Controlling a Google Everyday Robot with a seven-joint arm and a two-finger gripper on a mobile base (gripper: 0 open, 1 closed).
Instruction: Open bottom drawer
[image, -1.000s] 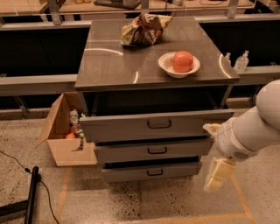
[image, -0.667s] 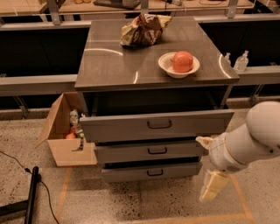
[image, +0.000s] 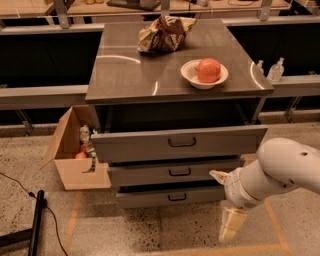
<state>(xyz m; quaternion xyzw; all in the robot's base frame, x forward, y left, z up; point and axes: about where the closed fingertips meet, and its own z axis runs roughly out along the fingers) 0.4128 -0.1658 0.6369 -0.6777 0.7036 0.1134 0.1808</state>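
Lower and further left than a second ago, the cream-coloured end effector (image: 231, 225) on the white rounded robot arm (image: 280, 167) now hangs pointing down over the speckled floor (image: 150, 235), just off the cabinet's right front corner. It holds nothing, and it is fully open. My reading is that the arm is dropping to the height of the lowest tier, with the pull not yet begun. Left of it sits the shallow grey metal bottom drawer (image: 150, 199), lowest of three and set furthest back, its small dark bar handle (image: 177, 197) untouched at centre. Above it the mid-sized grey drawer (image: 145, 175) juts slightly and the tall-fronted grey top drawer (image: 140, 146) stands well out. Farther back, the grey metal desk (image: 130, 75) carries a white bowl (image: 189, 75) of red fruit.
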